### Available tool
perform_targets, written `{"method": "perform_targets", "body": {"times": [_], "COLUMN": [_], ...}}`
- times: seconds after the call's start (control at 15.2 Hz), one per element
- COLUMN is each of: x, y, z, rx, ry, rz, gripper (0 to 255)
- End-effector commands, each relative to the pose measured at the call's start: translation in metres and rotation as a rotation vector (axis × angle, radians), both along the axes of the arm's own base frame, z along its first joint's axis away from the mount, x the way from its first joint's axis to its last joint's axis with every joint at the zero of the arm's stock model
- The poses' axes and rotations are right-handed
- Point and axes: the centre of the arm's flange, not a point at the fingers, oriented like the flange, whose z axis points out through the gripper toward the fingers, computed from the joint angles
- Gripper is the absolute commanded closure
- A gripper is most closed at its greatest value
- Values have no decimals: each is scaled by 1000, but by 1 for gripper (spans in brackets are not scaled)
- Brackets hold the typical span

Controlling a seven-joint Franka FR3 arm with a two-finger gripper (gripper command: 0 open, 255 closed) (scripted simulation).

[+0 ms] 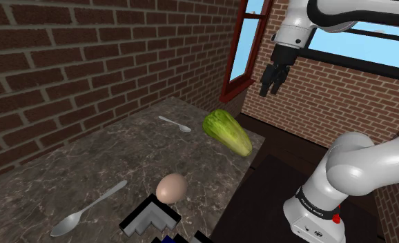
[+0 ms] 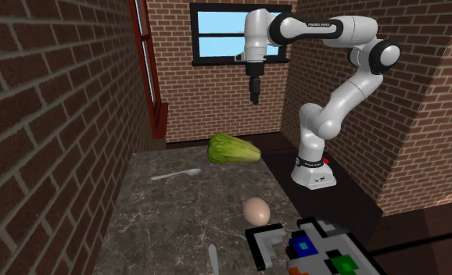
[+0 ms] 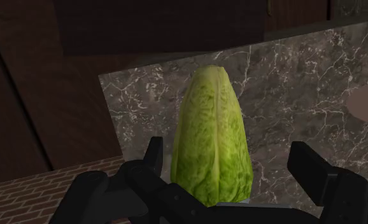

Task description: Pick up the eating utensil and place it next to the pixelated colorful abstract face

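Small spoon (image 1: 174,123) lies flat on the table (image 1: 88,159), just beside the tip of the lettuce (image 1: 227,131). Its bowl end points toward the lettuce and its handle toward the brick wall (image 1: 67,62), so the long axis runs across the table, from wall side to lettuce side. A second, large spoon (image 1: 88,208) lies at the near end of the table, close to the pixel face (image 1: 150,219). As that one already sits near the goal, I take the small spoon as the thing to fetch, though the task sentence does not settle it. The egg (image 1: 171,187) sits between the small spoon and the pixel face, close to the face. My gripper (image 1: 269,88) hangs high above the table, fingers spread and holding nothing. In the wrist view the lettuce shows between the two fingers, untouched and well below them. From the gripper the small spoon is down and to the shoulder view's left, on the far side of the lettuce. Judgement: the coming move is a sideways shift past the lettuce, then a descent. The fingers should be turned to close across the thin handle, not along it. The lettuce is the likely obstacle, being so close to the spoon's bowl.
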Motion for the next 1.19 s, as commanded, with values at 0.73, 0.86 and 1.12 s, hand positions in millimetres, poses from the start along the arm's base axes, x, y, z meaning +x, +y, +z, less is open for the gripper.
{"method": "perform_targets", "body": {"times": [0.73, 0.86, 1.12], "x": [133, 156, 203], "y": [36, 44, 60], "z": [-65, -78, -103], "rx": [0, 0, 0], "ry": [41, 48, 63], "rz": [79, 93, 122], "gripper": [0, 0, 0]}}
